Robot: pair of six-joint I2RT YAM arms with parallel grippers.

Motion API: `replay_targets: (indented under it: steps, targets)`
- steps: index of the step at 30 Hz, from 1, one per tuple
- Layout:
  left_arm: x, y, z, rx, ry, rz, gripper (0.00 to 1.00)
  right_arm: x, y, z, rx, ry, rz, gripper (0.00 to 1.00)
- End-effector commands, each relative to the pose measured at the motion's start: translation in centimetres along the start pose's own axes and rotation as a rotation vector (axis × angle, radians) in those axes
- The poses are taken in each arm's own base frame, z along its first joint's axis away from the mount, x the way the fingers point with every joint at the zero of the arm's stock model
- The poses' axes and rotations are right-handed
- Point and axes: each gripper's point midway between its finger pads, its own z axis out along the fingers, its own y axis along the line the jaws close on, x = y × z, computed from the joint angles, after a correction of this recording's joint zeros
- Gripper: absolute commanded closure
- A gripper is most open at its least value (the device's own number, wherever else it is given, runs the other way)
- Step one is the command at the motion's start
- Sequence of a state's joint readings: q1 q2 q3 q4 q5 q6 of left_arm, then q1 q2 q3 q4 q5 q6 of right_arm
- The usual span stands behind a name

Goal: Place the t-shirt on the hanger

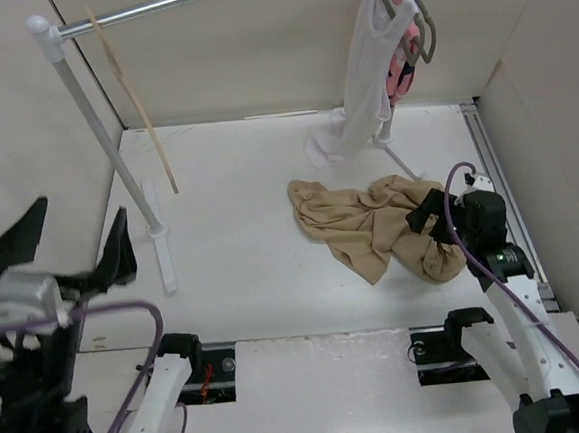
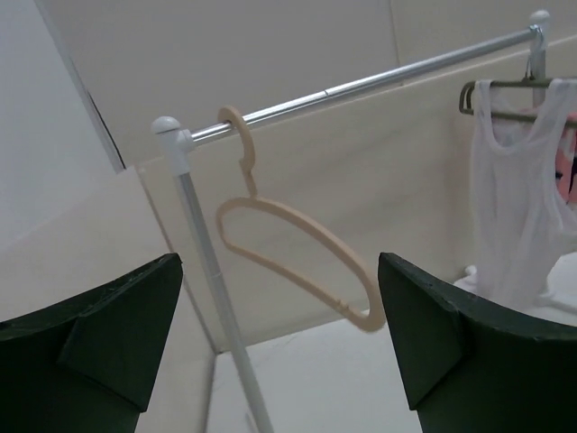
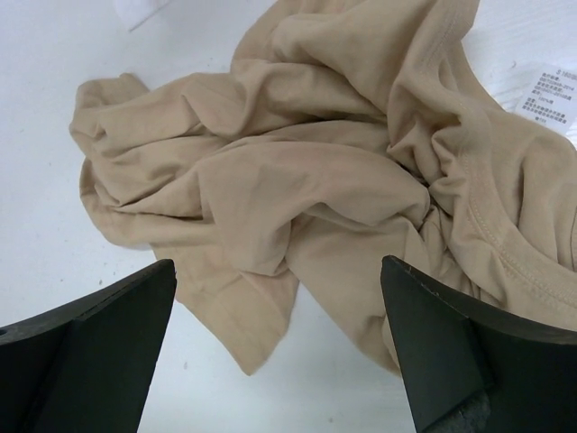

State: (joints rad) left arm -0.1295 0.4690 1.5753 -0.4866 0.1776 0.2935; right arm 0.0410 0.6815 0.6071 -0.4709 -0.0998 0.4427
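Left end effector (image 2: 279,266), jaws apart, faces the hanger (image 2: 251,171) on the rail (image 2: 361,83); right end effector (image 3: 278,263), spread wide, hovers over the crumpled t-shirt (image 3: 270,180). Best pinch its collar (image 3: 494,227).

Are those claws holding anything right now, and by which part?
Nothing is held. The left gripper is open, facing the hanger on the rail; the right gripper is open over the crumpled t-shirt.
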Motion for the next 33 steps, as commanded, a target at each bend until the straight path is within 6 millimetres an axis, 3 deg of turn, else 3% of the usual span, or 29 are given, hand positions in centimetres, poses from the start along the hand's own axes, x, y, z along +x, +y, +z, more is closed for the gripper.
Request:
replay_targets:
  steps: [1,3,6,7,13,14,16,17,19,20,22,23,26,27,30,31,33]
  targets:
    - [0.3,1.0,6.2,-0.058,0.036,-0.212,0.13,-2.1,0.7,-0.6,0.009,-0.05,0.016,0.0]
    - [0.4,0.8,9.1,-0.045,0.07,-0.317,0.13,-3.1,0.8,-0.3,0.023,-0.051,-0.012,0.0]
    - [0.4,0.6,11.5,-0.037,0.09,-0.384,0.13,-3.9,1.1,0.8,0.028,-0.022,-0.056,0.0]
    - [2.3,0.9,13.1,-0.066,0.139,-0.401,0.13,-4.0,1.1,1.2,0.033,-0.011,-0.066,0.0]
    - [4.9,1.8,17.6,-0.121,0.185,-0.421,0.1,-3.1,0.9,3.2,0.03,0.073,-0.097,0.0]
    - [6.4,2.1,18.6,-0.149,0.218,-0.42,0.08,-3.4,1.1,3.3,0.025,0.062,-0.098,0.0]
    - [8.4,2.7,19.0,-0.2,0.272,-0.405,0.06,-3.1,0.9,3.4,0.026,0.065,-0.098,0.0]
    - [10.4,2.8,19.2,-0.225,0.322,-0.387,0.04,-3.1,0.9,3.4,0.026,0.065,-0.098,0.0]
    - [12.0,2.5,19.0,-0.221,0.363,-0.374,0.04,-2.5,0.6,3.6,0.03,0.073,-0.107,0.0]
    - [13.7,2.1,19.0,-0.218,0.403,-0.374,0.04,-2.5,0.6,3.6,0.03,0.073,-0.107,0.0]
    - [14.8,2.5,18.6,-0.247,0.425,-0.345,0.07,-2.5,0.6,3.6,0.027,0.066,-0.107,0.0]
    - [16.0,2.5,18.4,-0.259,0.453,-0.34,0.14,-2.4,0.5,3.7,0.025,0.064,-0.108,0.0]
    - [17.3,2.2,18.3,-0.254,0.484,-0.327,0.28,-2.1,0.5,4.5,0.02,0.079,-0.106,0.0]
    - [18.1,2.0,18.1,-0.252,0.504,-0.327,0.39,-1.9,0.5,4.7,0.016,0.091,-0.105,0.0]
    - [18.3,1.6,17.6,-0.234,0.509,-0.321,0.58,-1.8,0.8,5.4,0.001,0.107,-0.103,0.0]
    - [18.3,1.6,17.4,-0.234,0.509,-0.321,0.71,-1.6,0.7,5.5,0.005,0.116,-0.102,0.0]
    - [17.8,1.7,17.2,-0.235,0.498,-0.322,0.8,-1.3,0.7,5.7,-0.001,0.131,-0.109,0.0]
